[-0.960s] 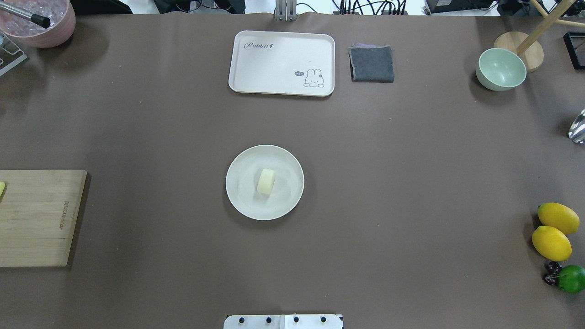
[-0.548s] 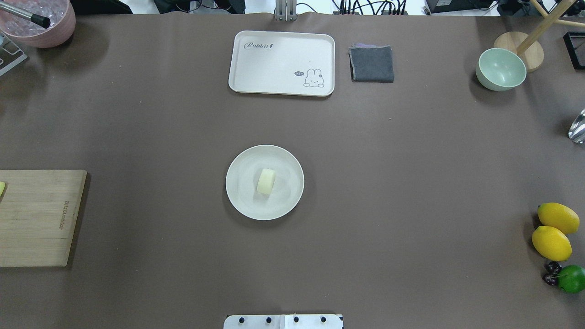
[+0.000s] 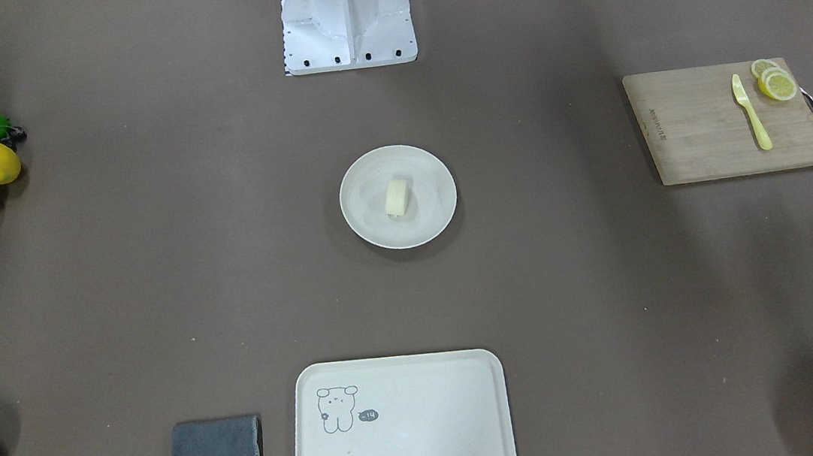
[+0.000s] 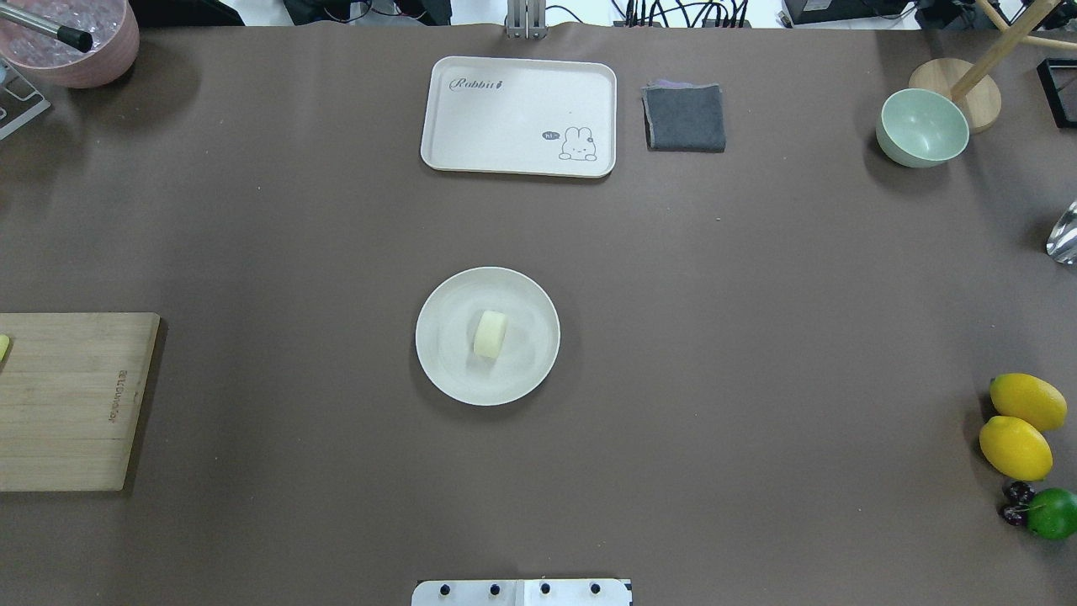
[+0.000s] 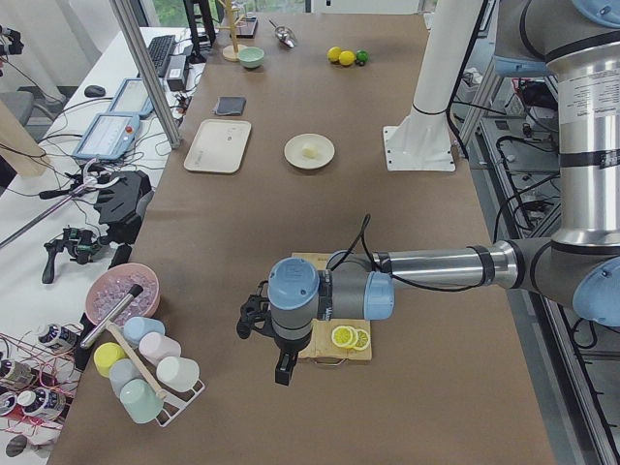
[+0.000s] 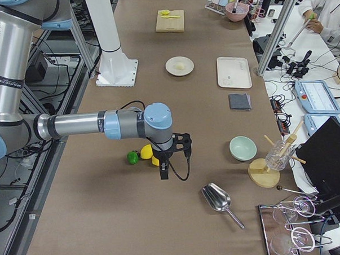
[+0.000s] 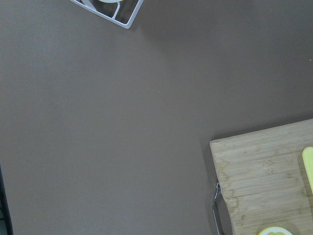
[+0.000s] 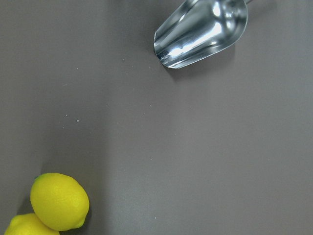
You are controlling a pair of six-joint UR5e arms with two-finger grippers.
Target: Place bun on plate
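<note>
The small pale bun (image 4: 490,334) lies on its side near the middle of the round cream plate (image 4: 437,370), at the table's centre; the front view shows the same bun (image 3: 396,197) on the plate (image 3: 368,224). Nothing touches either. My left gripper (image 5: 282,373) hangs far off at the table's left end, beside the cutting board (image 5: 320,291); I cannot tell whether it is open or shut. My right gripper (image 6: 163,172) hangs at the right end, next to the lemons (image 6: 146,153); its state cannot be told either. Neither wrist view shows fingers.
A cream rabbit tray (image 4: 519,115) and a folded grey cloth (image 4: 685,117) lie at the far side. A green bowl (image 4: 921,127), a metal scoop (image 8: 200,32), two lemons (image 4: 1015,447) and a lime (image 4: 1052,513) are on the right. A pink bowl (image 4: 71,42) stands far left.
</note>
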